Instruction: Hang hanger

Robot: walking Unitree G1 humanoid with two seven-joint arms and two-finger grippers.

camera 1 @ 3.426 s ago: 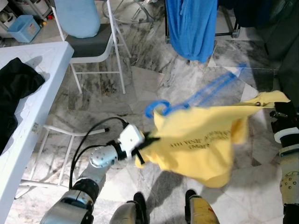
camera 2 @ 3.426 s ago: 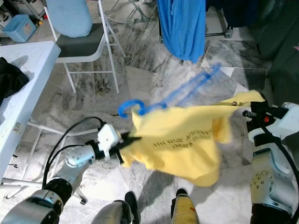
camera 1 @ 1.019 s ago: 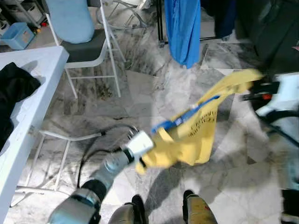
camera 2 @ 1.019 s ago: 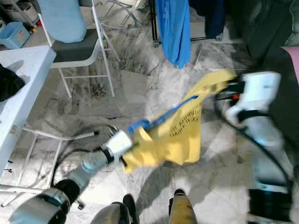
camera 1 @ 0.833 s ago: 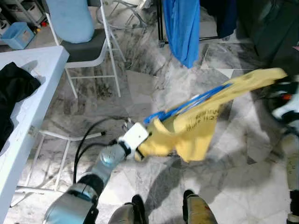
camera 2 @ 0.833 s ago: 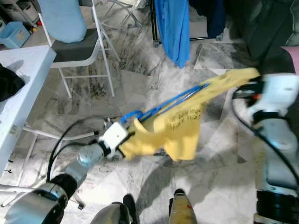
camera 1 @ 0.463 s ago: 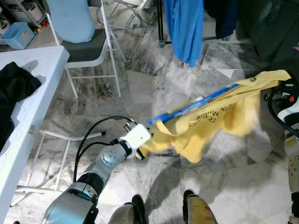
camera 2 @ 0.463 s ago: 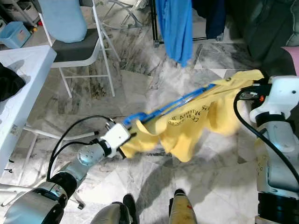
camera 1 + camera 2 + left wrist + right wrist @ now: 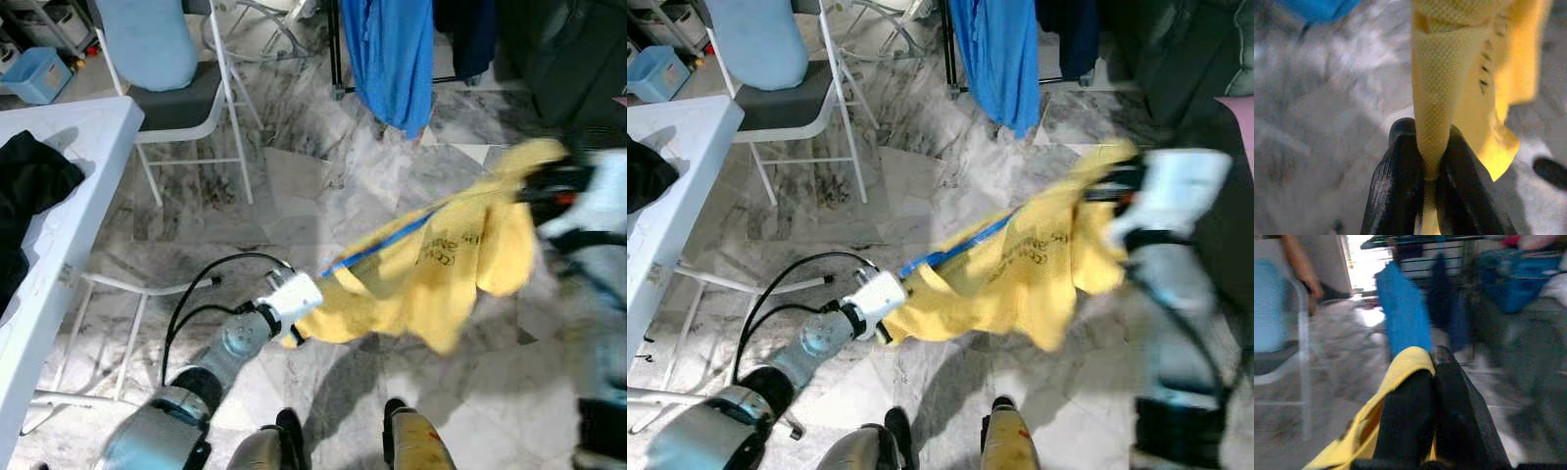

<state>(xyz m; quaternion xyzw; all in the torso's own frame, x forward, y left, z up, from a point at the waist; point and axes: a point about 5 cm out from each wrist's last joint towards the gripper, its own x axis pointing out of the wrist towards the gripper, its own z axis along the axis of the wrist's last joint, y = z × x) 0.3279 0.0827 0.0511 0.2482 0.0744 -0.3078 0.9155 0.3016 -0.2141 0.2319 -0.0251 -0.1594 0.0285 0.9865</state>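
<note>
- Left gripper (image 9: 297, 333) is clamped on one end of the yellow shirt (image 9: 441, 269), low above the marble floor (image 9: 294, 186); right gripper (image 9: 549, 186), blurred, pinches the other end higher up; the blue hanger (image 9: 377, 250) sits inside the shirt, stretched between them
- Right eye view: same scene; white table (image 9: 676, 176) to the left, folding chair (image 9: 784, 93) beyond it
- Left wrist view: both black fingers (image 9: 1400, 181) closed on a yellow fold
- Right wrist view: fingers (image 9: 1449, 421) shut on yellow cloth; a blue garment (image 9: 1403, 316) hangs ahead
</note>
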